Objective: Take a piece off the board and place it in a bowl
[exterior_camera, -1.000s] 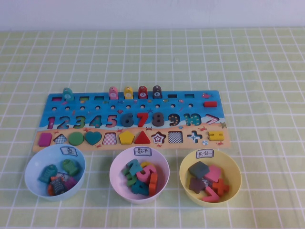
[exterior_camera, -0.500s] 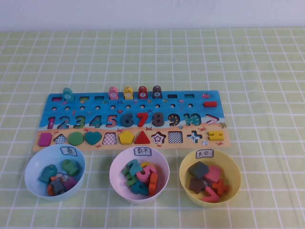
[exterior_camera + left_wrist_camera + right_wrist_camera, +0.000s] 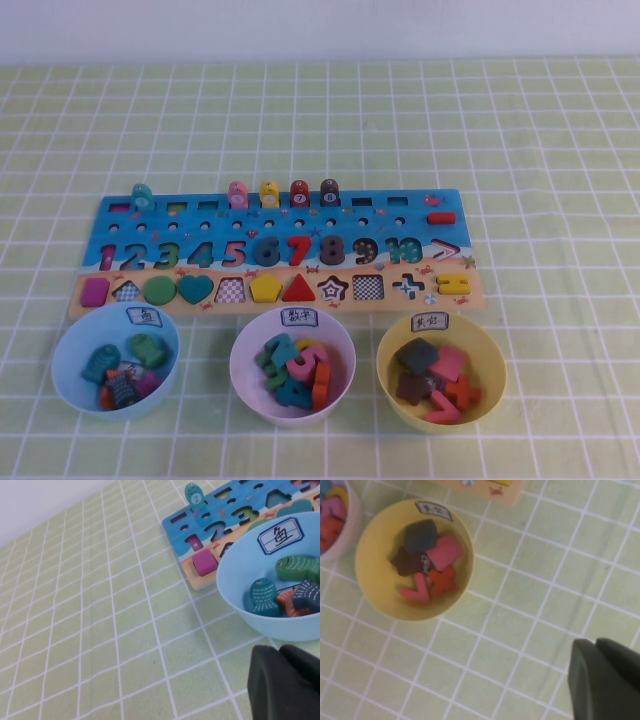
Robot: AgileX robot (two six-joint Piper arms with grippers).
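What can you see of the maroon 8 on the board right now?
The maroon 8 is a small flat numeral, seemingly wooden, dark maroon-brown with two holes. It lies flat in the number row of the board, between the red 7 and the 9. Nothing grips it: neither arm shows in the high view. The left pincer sits near the light blue bowl, the right pincer near the yellow bowl.

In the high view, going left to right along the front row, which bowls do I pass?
Light blue bowl → pale pink bowl → yellow bowl. Both grippers sit outside that view, low over the table: left gripper, right gripper.
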